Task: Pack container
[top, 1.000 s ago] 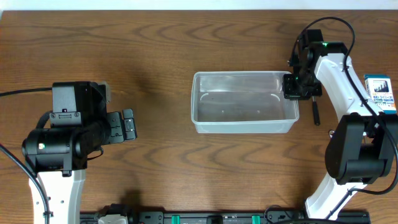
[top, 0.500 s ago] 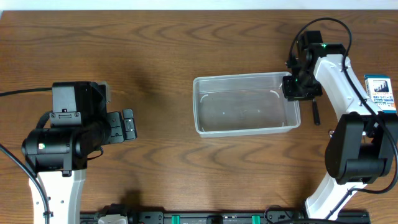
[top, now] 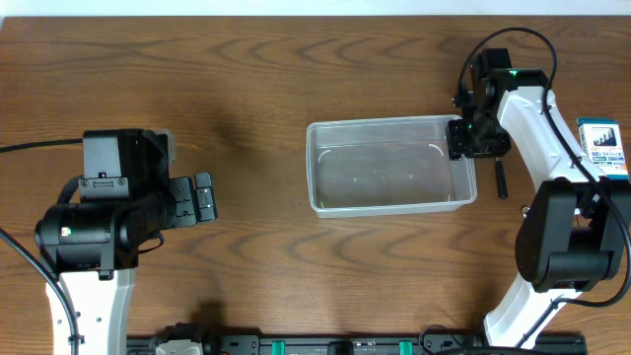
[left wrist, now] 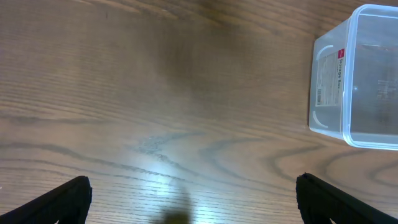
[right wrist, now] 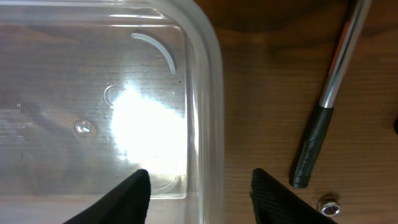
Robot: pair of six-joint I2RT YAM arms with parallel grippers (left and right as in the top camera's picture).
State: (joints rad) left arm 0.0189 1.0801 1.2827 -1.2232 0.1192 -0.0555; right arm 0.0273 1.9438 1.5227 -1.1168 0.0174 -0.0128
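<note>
1. Roughly central, shifted toward 3 o'clock, the clear container (top: 380, 123) stands on the table (top: 246, 79).
2. Right gripper (top: 465, 138): fingers spread, straddling the container's wall at its 2 o'clock corner.
3. Left gripper (top: 203, 197): at 9 o'clock, fingers spread wide, holding nothing.

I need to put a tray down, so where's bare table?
Bare wood between the left gripper and the container, and along the far edge of the table. Crowded right of the container: right gripper, black-handled tool, blue box.

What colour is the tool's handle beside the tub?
Black handle; right wrist view shows it best.
</note>
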